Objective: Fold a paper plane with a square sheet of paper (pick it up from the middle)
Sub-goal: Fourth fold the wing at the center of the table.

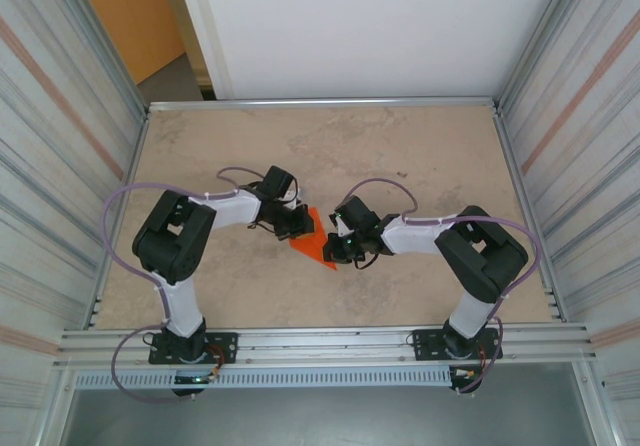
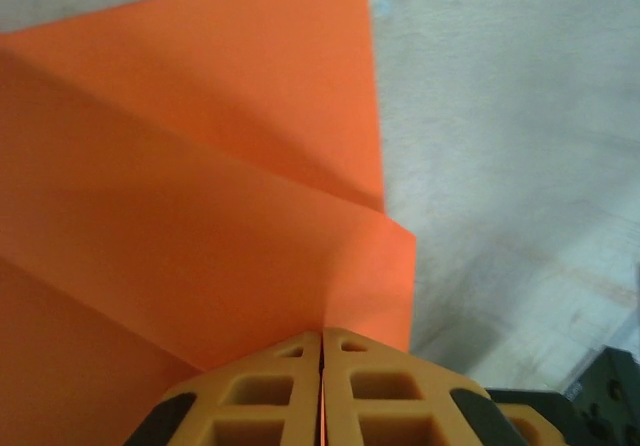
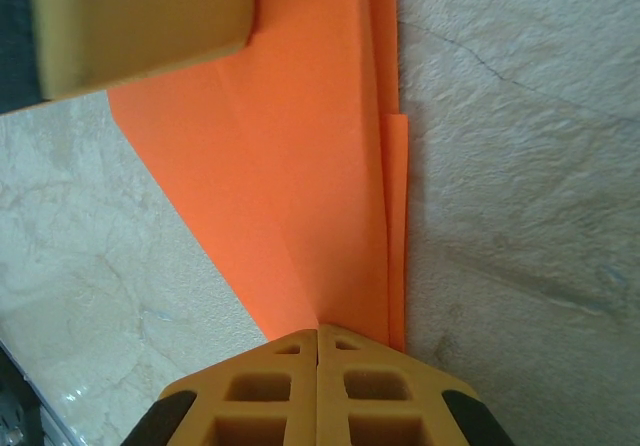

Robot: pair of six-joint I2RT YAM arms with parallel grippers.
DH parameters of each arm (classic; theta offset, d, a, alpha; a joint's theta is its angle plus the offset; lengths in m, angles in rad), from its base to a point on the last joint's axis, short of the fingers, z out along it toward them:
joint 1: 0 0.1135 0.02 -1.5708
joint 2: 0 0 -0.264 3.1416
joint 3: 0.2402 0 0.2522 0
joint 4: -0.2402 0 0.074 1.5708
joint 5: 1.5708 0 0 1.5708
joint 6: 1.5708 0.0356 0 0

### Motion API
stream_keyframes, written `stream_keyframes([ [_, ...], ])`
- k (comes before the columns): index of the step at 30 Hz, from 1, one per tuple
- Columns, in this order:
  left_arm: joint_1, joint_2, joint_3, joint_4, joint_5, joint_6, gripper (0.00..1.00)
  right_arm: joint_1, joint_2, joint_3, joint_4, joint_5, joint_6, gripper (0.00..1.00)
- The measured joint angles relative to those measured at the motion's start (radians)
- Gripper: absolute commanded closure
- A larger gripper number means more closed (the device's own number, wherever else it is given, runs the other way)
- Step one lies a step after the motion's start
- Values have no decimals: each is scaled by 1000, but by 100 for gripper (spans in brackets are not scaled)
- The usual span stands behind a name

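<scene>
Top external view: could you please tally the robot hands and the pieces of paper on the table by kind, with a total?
Hands: 2, left hand and right hand, both shut on the paper
Orange sheet of paper, partly folded: 1
Total: 3

Overhead looks down; close wrist views share the paper (image 2: pixel 200 216)
</scene>
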Motion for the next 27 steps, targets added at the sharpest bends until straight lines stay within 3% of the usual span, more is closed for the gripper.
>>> stream_keyframes([
  [8,0,20,37,-47,-29,-40,95,7,-82,-1,-49,24,-31,82],
  [27,6,57,91,-120,-26,-66,95,-7,-4,22,-91,-19,-91,90],
])
